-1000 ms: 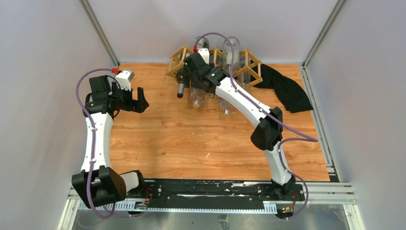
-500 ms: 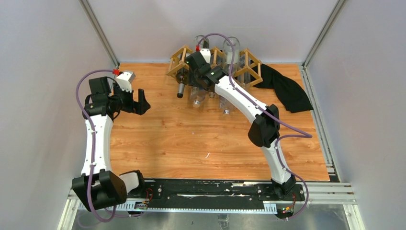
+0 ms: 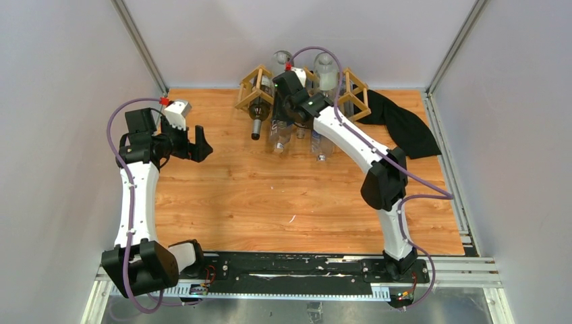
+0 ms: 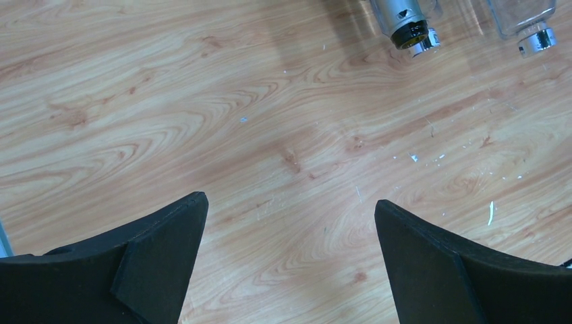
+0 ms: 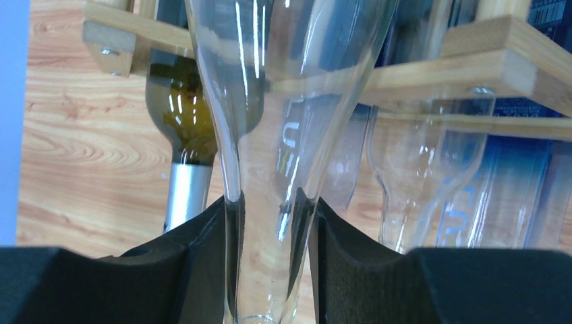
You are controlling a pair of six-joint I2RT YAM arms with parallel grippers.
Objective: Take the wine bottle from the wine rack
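The wine rack (image 5: 496, 44) is a lattice of thin slats in light natural wood, and the slats cross to make diamond-shaped cells. It stands at the far edge of the table (image 3: 270, 202), about in the middle. Bottles lie in its cells with their necks pointing to the near side. The wine bottle (image 5: 270, 135) is of clear glass. Its body rests on top of the rack, in a dip between the cells, and its neck comes out toward the near side. The right gripper (image 5: 270, 226) is closed around this neck, both fingers touching the glass. Just left of it lies a dark green bottle (image 5: 177, 101) with silver foil on the neck.
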